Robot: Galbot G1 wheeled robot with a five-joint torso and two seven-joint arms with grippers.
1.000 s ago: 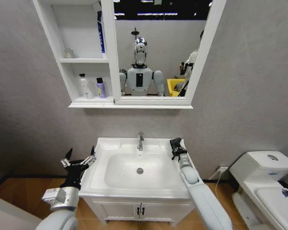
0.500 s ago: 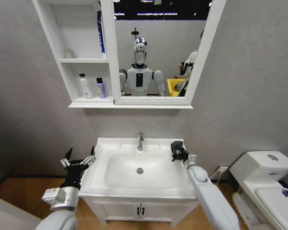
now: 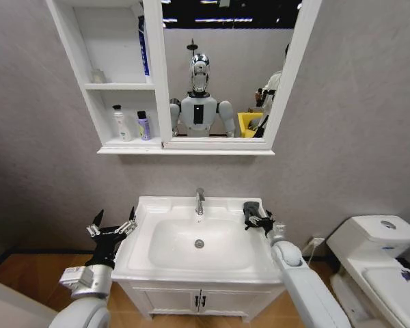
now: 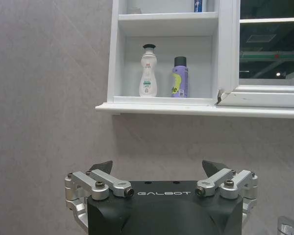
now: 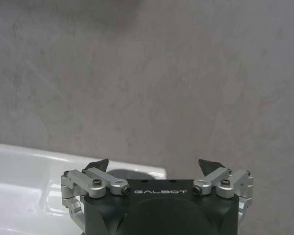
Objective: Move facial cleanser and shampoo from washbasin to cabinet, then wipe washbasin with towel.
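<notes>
Withdrawn rightward, right end effector (image 3: pixel 265 223) (jaws apart) hovers beside towel (image 3: pixel 251 209) on washbasin (image 3: pixel 157 263).

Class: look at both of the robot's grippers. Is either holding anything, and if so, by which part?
Nothing is held. The left gripper is open beside the white ceramic washbasin; the right gripper is open above the small dark cloth at the basin's back corner.
</notes>
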